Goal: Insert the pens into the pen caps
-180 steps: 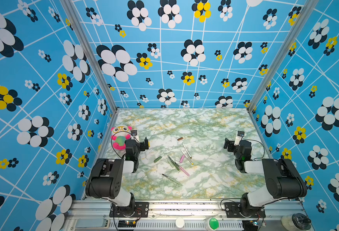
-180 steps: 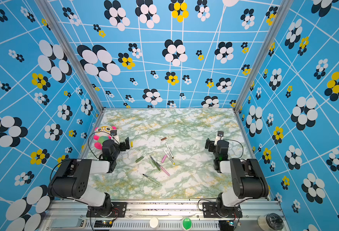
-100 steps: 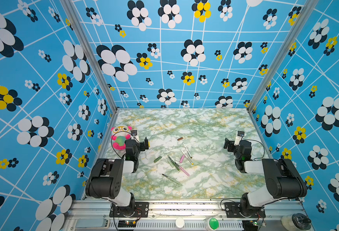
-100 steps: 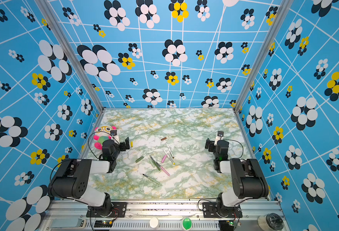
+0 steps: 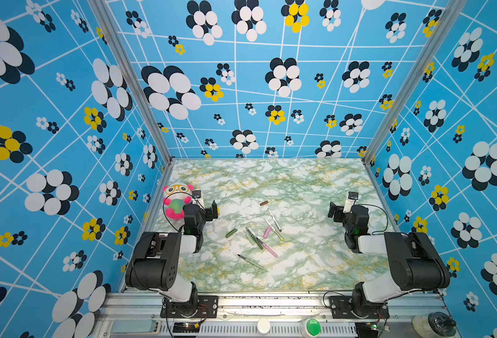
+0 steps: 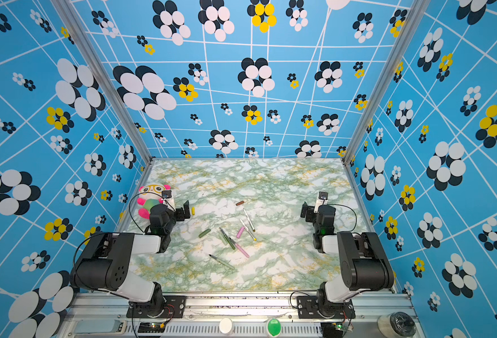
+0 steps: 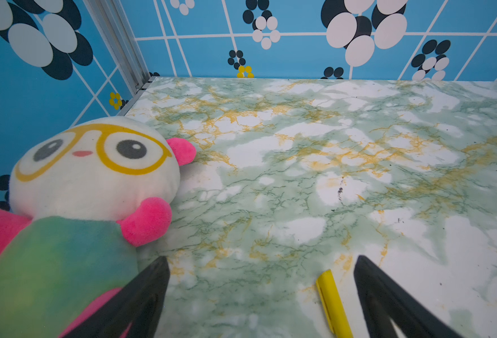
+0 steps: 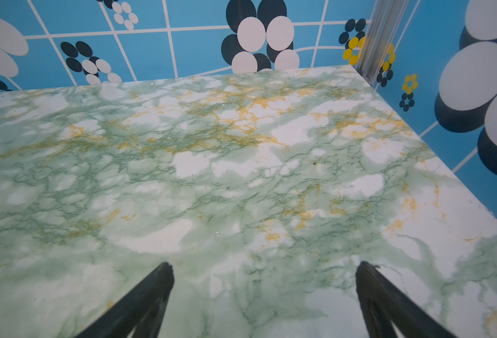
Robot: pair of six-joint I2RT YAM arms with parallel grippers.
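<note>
The left pincer (image 7: 260,260) and right pincer (image 8: 264,264) stand fully open, holding nothing, presumably ready to grasp. Pens (image 5: 270,250) and caps (image 5: 231,233) lie loose and unjoined around the middle of the desk (image 5: 314,263). A yellow cap (image 7: 332,304) lies between the left fingers (image 7: 387,298).

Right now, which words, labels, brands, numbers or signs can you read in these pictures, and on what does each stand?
None can be read.
The pens and the pen caps: too small in both top views to show any print.
The yellow cap, left wrist view: no lettering on the side that shows.
The plush toy: a drawn face only, no words.
</note>
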